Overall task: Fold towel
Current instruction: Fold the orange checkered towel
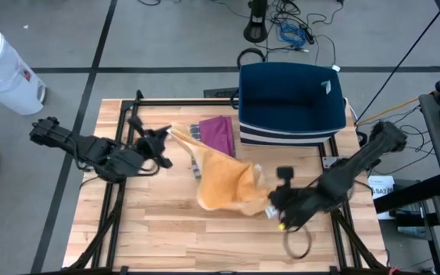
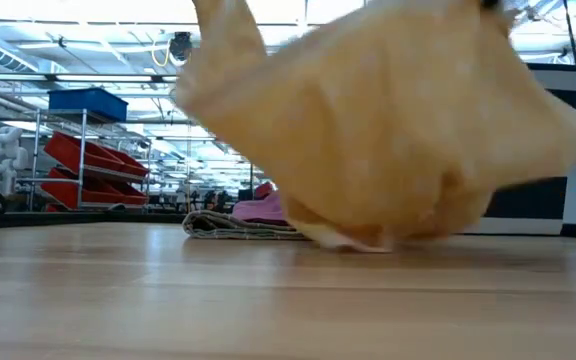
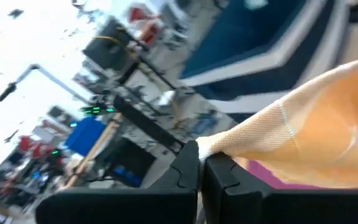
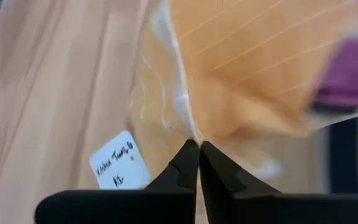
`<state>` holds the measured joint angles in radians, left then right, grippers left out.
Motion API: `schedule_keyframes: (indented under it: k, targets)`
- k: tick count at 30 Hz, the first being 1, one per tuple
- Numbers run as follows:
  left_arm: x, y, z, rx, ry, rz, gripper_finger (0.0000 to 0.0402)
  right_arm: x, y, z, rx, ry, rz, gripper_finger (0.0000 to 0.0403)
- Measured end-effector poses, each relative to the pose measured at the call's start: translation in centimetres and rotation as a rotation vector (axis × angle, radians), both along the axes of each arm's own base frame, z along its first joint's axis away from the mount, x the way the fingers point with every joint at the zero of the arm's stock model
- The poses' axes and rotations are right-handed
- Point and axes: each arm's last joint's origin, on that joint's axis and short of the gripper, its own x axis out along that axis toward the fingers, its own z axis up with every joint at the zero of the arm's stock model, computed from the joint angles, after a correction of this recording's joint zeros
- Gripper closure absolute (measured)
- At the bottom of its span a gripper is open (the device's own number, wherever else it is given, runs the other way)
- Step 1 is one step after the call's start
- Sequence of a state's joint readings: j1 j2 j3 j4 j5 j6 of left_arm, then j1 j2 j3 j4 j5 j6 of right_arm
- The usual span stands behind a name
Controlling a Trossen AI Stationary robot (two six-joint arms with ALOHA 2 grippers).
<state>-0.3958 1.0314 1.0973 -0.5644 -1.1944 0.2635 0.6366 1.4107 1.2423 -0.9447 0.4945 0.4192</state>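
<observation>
both end effectors (image 1: 165, 137) (image 1: 275, 205) pinch lifted orange towel (image 1: 224, 182).

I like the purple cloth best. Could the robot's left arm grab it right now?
Probably not yet. The left gripper is shut on a corner of the orange towel, so it has no free fingers. The purple cloth lies close beside it on the table, so letting go first should leave it within reach.

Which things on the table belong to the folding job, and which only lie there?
Job:
- orange cloth towel, partly lifted
- left gripper, shut on one corner
- right gripper, shut on an edge

Lying about:
- purple folded cloth
- dark blue fabric bin
- striped grey cloth
</observation>
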Motion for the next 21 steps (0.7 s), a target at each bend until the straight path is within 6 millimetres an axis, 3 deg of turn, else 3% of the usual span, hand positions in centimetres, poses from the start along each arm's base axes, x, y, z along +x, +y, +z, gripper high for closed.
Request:
schedule_keyframes:
  k: [5,9,21]
  targets:
    - [-2.0,0.9,2.3,0.015,-0.129,0.072,0.0401,-3.3,-2.5,4.9,-0.048,-0.273,-0.048,0.0403]
    - [-3.8,1.6,4.3,0.013,-0.227,0.097,0.0401,-5.6,-4.4,7.7,-0.102,-0.450,-0.097,0.0403]
    - [-7.3,3.3,8.7,0.045,-0.395,0.132,0.0401,-7.6,-6.6,11.8,-0.345,-0.708,-0.187,0.0403]
